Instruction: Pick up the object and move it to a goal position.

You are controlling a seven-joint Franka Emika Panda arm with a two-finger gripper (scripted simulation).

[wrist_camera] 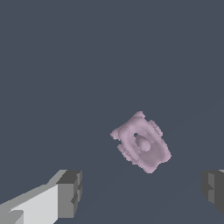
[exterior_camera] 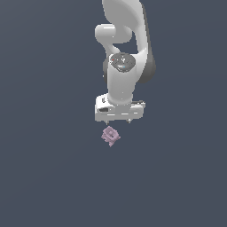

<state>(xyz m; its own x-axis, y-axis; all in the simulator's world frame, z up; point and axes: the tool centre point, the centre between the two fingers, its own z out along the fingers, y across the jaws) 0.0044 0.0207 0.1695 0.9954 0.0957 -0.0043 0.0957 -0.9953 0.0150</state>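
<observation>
A small, pale pink-purple lumpy object (exterior_camera: 110,135) lies on a plain dark grey surface (exterior_camera: 44,177), just below the white robot arm's gripper (exterior_camera: 118,120) in the exterior view. In the wrist view, the object (wrist_camera: 142,143) sits between the two grey fingertips (wrist_camera: 70,192), which are spread wide and hold nothing. The step appears to be the approach before grasping. Next, the gripper likely needs to centre, lower and close around it. Nothing else is visible nearby; no goal marker shows.
</observation>
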